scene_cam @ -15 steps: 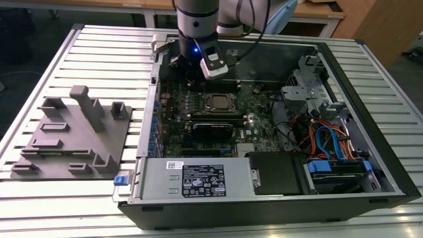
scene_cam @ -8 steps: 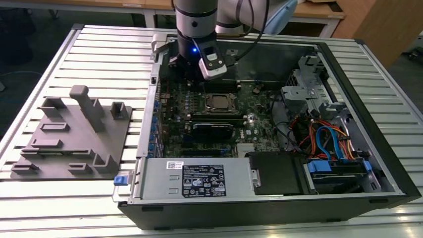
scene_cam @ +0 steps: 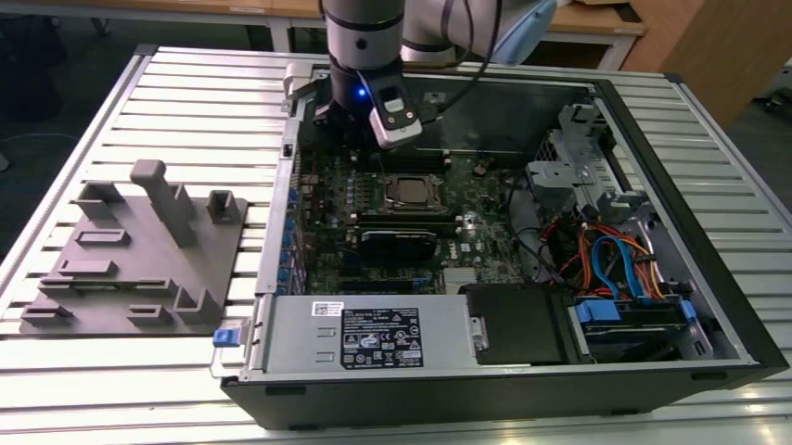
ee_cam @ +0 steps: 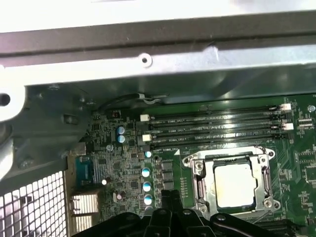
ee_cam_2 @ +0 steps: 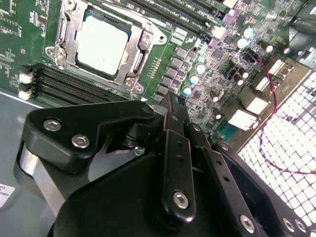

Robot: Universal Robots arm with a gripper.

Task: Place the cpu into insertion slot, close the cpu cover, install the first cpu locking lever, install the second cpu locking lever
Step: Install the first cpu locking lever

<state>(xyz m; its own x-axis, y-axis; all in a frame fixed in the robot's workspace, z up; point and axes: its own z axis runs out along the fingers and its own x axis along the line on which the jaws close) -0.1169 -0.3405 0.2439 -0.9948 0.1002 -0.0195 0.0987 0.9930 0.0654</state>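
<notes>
The black hand (ee_cam_2: 171, 101), fingers pressed together and empty, hovers just short of the dull silver square cpu (ee_cam_2: 102, 45), which sits under the thin silvery cpu cover (ee_cam_2: 67, 29). This is likely the latching step, which needs a precise sideways push.

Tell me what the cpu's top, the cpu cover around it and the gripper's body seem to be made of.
The cpu: probably a metal top, pale dull silver, glaring evenly. The cpu cover: thin bright steel-like sheet, with sharp glints on its folded edges. The gripper: matte black links with silver screw heads, coated metal or hard plastic; the look leaves it open.
</notes>
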